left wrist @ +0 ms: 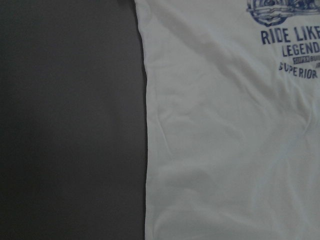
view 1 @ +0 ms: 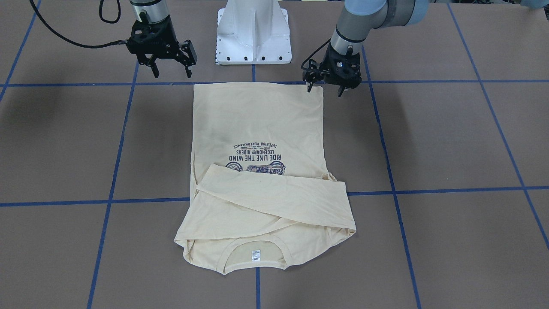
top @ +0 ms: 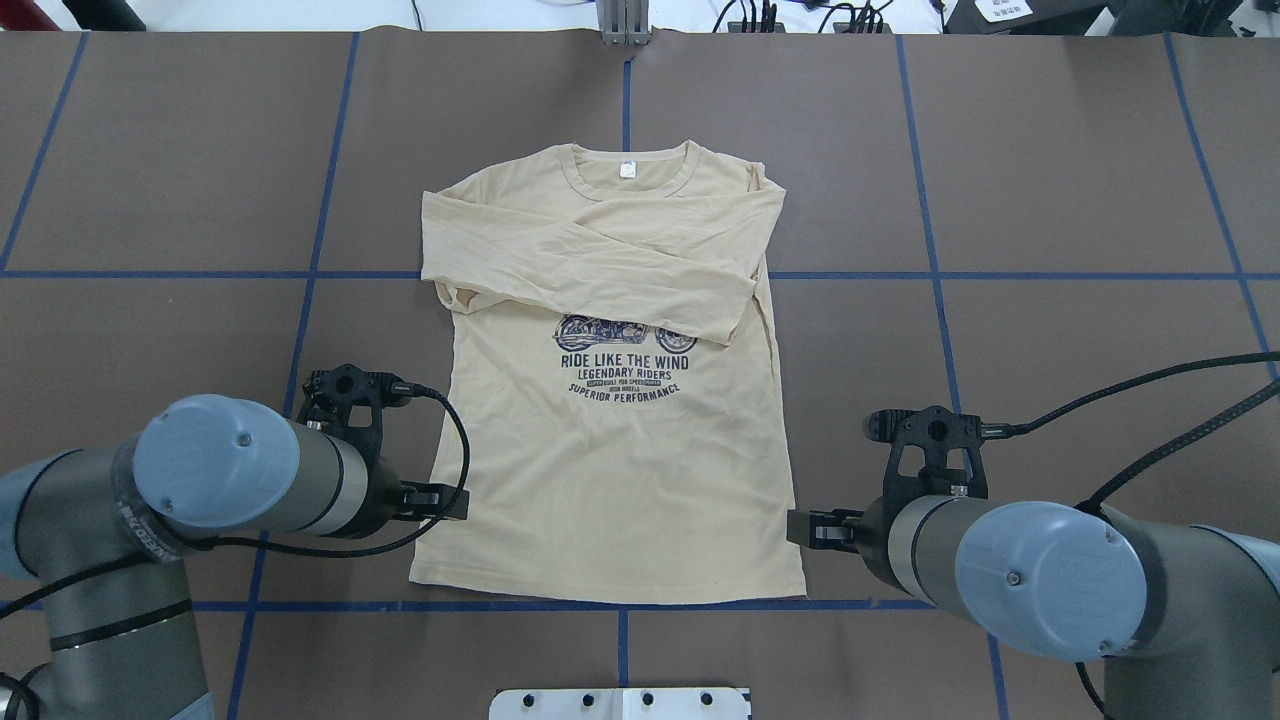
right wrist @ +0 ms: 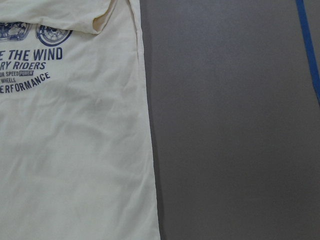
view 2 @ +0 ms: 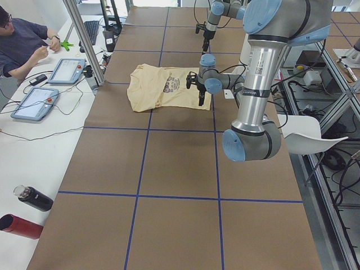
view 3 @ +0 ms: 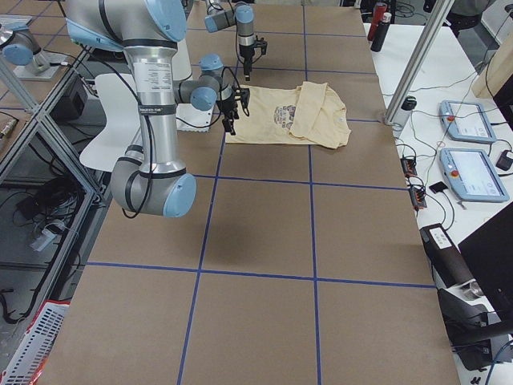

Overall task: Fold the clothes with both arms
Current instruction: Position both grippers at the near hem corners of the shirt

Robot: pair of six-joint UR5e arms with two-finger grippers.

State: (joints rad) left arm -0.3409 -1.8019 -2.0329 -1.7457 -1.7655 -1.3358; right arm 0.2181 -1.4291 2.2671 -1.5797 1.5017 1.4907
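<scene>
The cream-yellow long-sleeved T-shirt [top: 610,470] lies flat on the brown table, navy print up. Its collar and white label [top: 627,170] are on the far side and its hem is near the robot. Both sleeves are folded across the chest [view 1: 274,195]. My left gripper [view 1: 324,91] is open, with one fingertip at the hem's corner on my left. My right gripper [view 1: 171,73] is open and empty, just outside the other hem corner. The left wrist view shows the shirt's side edge [left wrist: 147,150] and the right wrist view shows the other side edge [right wrist: 147,150]. No fingers show in either.
The white pedestal base [view 1: 253,34] stands just behind the hem. Blue tape lines [view 1: 429,189] grid the table. In the exterior left view an operator [view 2: 22,45], tablets [view 2: 34,104] and bottles [view 2: 34,198] are along the far side bench.
</scene>
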